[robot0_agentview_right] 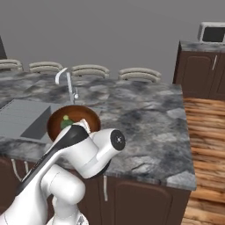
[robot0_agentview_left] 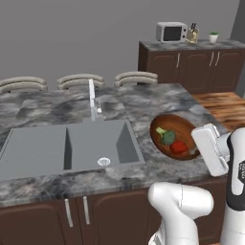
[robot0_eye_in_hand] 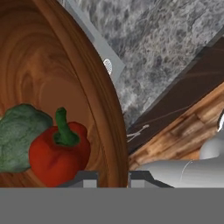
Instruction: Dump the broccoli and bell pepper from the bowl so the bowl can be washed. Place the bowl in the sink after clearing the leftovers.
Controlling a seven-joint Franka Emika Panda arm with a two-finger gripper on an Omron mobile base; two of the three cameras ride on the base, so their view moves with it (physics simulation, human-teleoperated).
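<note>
At the bowl's rim, gripper (robot0_eye_in_hand: 113, 175): its two dark tips sit either side of the wooden rim, closed on it, seen in the hand view.
Bowl (robot0_agentview_left: 168, 125): reddish-brown wood, tilted steeply toward the camera in the left base view, held up at the near right part of the desk, just right of the sink.
Bell pepper (robot0_eye_in_hand: 59, 151): glossy red with a green stem, lying inside the bowl near the gripped rim.
Broccoli (robot0_eye_in_hand: 19, 135): green floret inside the bowl, touching the pepper's side; its pale stalk shows in the left base view.
Sink (robot0_agentview_left: 33, 148): grey single basin with a flat drainboard on its left, set in the desk, round drain in the basin, silver faucet (robot0_agentview_left: 92, 98) behind it.
Desk (robot0_agentview_left: 143, 103): dark grey marbled top over brown cabinet doors.
Beyond the desk: four pale stools (robot0_agentview_left: 80, 80) along the far edge, and a microwave (robot0_agentview_left: 172, 32) on a far cabinet.
</note>
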